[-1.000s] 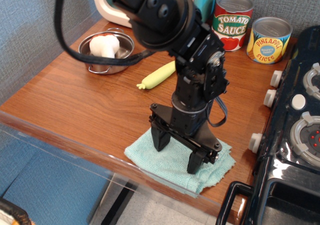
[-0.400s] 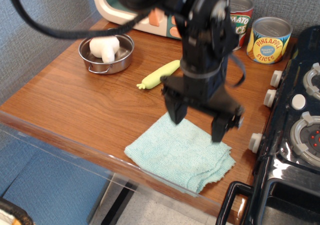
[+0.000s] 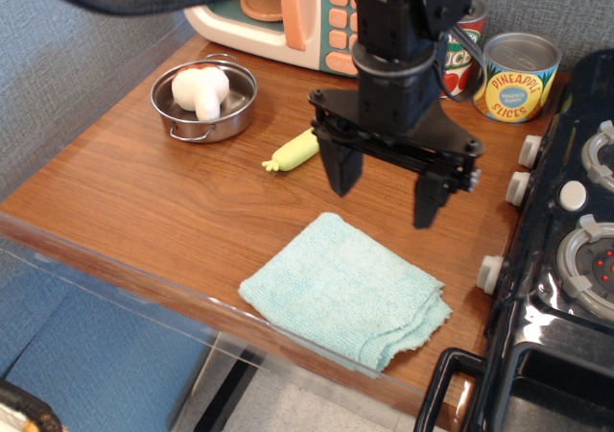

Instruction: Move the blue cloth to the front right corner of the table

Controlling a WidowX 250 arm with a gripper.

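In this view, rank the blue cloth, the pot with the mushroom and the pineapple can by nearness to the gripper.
From the gripper:
1. blue cloth, just below it at the table's front edge.
2. pineapple can, back right.
3. pot, back left; close to the can's distance, so this order is tentative.

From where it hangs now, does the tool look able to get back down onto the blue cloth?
Probably yes: the tool hangs open just behind the blue cloth, whose top is bare.
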